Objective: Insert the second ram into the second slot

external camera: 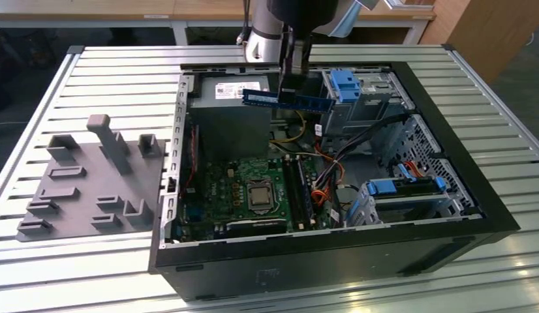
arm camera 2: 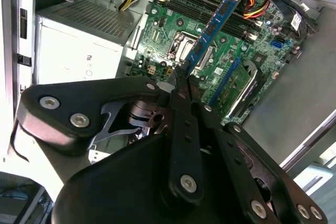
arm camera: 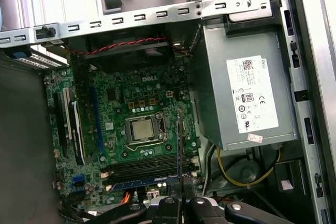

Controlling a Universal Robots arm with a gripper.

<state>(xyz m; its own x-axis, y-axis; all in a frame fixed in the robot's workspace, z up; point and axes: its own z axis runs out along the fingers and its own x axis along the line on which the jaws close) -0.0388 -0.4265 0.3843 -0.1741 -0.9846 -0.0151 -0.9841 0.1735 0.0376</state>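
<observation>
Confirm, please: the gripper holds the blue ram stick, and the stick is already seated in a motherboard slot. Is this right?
Not fully. The gripper does hold the second ram, but it is not seated: the exterior view shows it in the air above the open case, apart from the motherboard.

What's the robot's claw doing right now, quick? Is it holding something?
Gripper: shut on the second ram, holding it in the air over the motherboard.
</observation>
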